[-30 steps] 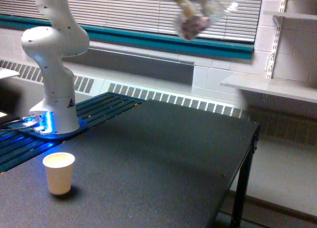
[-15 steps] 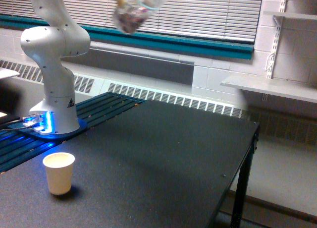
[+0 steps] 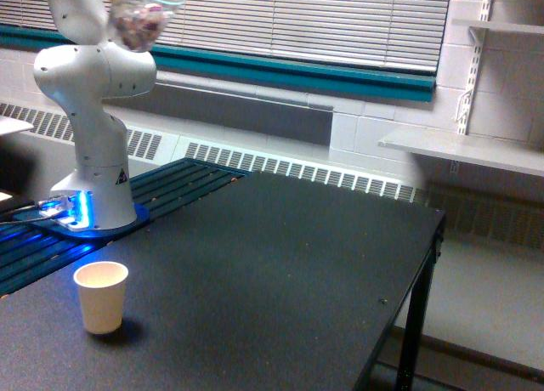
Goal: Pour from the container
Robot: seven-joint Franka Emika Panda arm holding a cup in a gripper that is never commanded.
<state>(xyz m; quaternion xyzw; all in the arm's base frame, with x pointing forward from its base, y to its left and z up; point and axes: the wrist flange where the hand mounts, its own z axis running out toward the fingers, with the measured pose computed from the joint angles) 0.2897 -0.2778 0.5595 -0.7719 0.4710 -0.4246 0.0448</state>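
Fingers are out of frame, so their hold cannot be told; the clear plastic container with brownish-pink bits (image 3: 140,17), presumably below them, looks light, thin-walled, best gripped mid-wall.

The arm (image 3: 89,85) is glossy white, built of rounded, bulbous segments. Its cylindrical base (image 3: 100,200) bears a small dark triangular mark and glows blue at the foot.

container (image 3: 141,17) swung across the top edge toward the exterior view's left (blurred), now above the arm's base
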